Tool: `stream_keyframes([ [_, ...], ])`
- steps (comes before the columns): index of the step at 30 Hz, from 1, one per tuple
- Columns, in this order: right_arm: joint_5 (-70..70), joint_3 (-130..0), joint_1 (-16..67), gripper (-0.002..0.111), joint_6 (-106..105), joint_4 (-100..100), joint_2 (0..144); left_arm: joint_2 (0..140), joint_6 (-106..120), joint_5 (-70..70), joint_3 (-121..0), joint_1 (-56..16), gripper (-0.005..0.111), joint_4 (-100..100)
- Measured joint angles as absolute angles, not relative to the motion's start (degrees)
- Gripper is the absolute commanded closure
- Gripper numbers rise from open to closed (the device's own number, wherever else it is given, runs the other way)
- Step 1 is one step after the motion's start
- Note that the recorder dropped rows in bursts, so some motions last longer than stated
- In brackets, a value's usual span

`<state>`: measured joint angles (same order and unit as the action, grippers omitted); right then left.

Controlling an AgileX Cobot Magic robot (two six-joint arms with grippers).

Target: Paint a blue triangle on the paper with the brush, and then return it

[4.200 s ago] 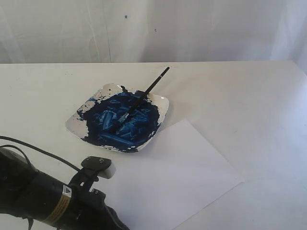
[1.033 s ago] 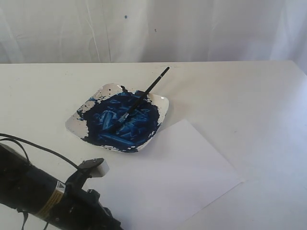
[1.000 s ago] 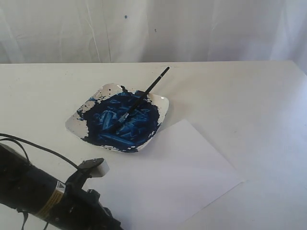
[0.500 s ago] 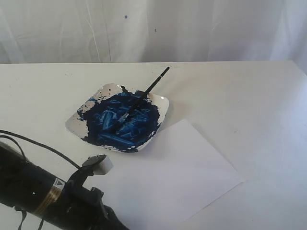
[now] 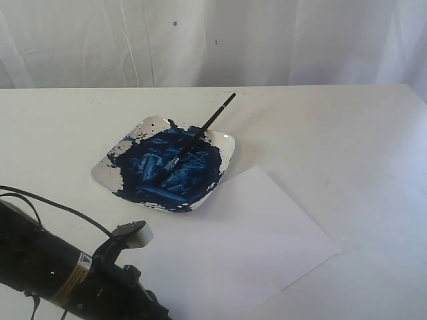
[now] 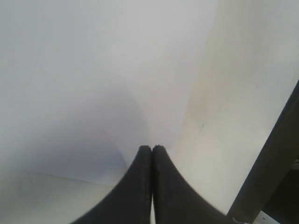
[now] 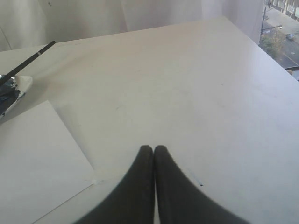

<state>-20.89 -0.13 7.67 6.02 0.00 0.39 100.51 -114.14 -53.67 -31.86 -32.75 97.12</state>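
Left gripper (image 6: 152, 148): clenched, empty
Right gripper (image 7: 153, 148): clenched, empty
Risk: brush (image 5: 200, 133) overhangs dish (image 5: 229, 142) rim — a nudge could tip it, smearing paper (image 5: 253, 233)

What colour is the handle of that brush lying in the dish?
Black. The brush shows best in the exterior view.

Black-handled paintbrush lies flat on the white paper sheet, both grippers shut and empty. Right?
One thing is off. The black-handled paintbrush is not on the white paper sheet. It rests in the white square dish of blue paint, with its handle leaning out over the rim, as the exterior view shows. The left gripper and right gripper are shut and empty.
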Motion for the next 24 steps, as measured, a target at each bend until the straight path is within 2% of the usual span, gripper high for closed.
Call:
stream_keyframes([
  [24,-20.89,-0.13,7.67,0.108,6.02,0.00,0.39,100.85,-113.44,-52.48,-31.86,-32.75,0.107,97.27],
])
